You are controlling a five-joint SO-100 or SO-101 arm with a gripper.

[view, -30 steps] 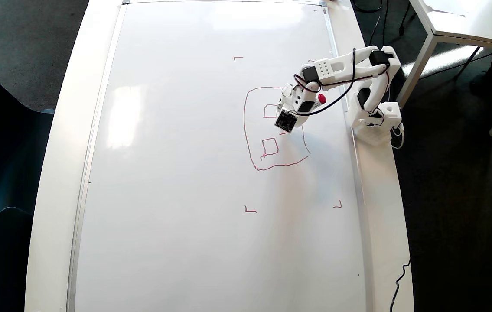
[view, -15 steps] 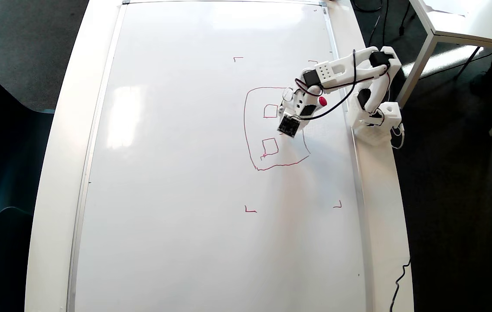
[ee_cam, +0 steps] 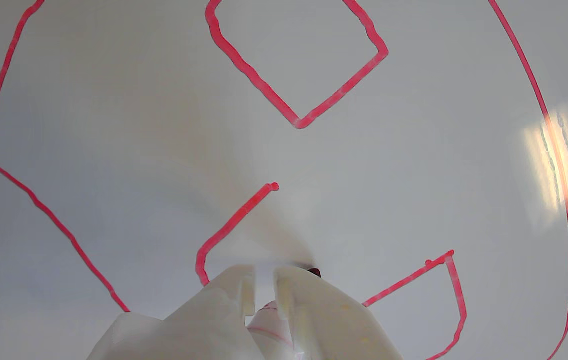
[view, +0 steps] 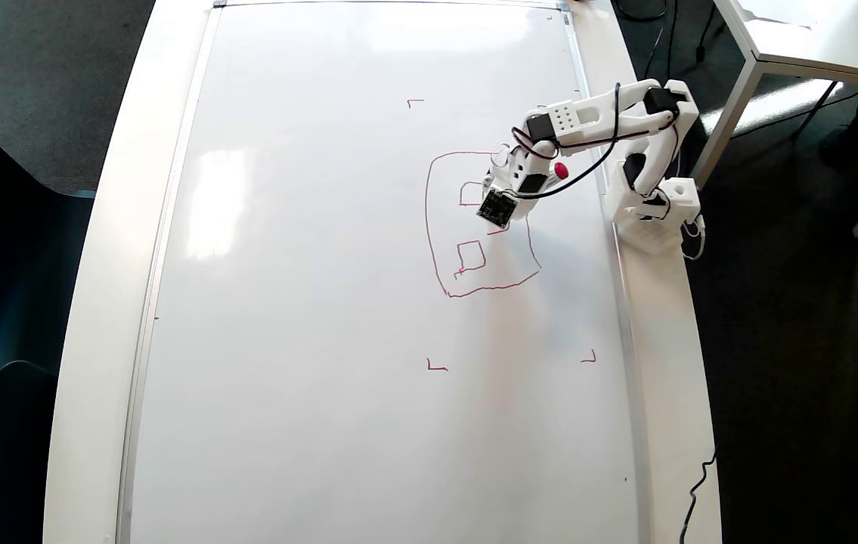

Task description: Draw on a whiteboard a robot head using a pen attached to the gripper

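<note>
The whiteboard covers most of the table in the overhead view. On its right half is the red robot head, a rounded outline with small squares inside. My gripper hangs over the upper right part of the outline, and the pen's red end sticks out behind it. In the wrist view the gripper is shut on the pen. Its dark tip sits at the whiteboard, between an open red stroke and a partial square.
Tiny red corner marks frame the drawing area. The arm's base stands on the white table strip right of the board's silver frame. A second white table is at top right, and dark chairs are at left.
The gripper slid slightly down and right over the drawing, then came back up and left to about where it was a second ago. The red lines look the same.
</note>
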